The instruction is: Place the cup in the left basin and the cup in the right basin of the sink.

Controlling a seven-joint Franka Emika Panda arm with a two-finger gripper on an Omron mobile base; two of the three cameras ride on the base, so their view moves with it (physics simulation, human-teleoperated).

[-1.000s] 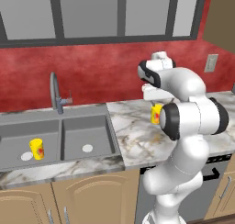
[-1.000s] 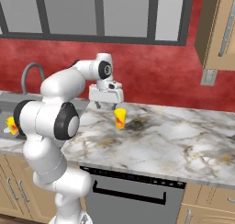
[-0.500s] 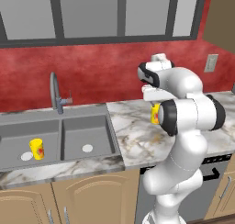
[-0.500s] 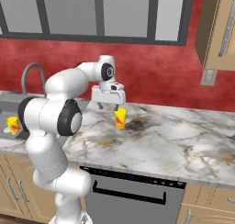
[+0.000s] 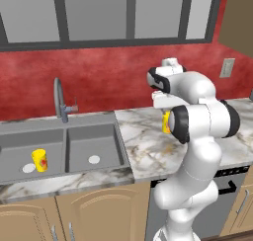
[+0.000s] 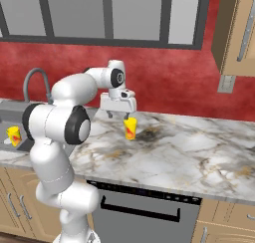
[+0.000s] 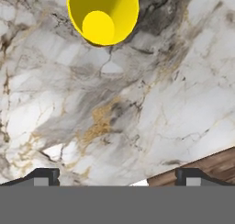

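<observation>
marble counter holds a yellow cup under spread fingers.

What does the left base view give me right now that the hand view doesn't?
The left base view takes in the sink with its tap, and a yellow cup standing in the left basin; the right basin holds no cup. The hand view looks straight down into the counter cup, which is empty, with the hand open and off it. Both show that cup on the marble counter.

White arm extended forward, end effector pointing down, fingers spread
</observation>
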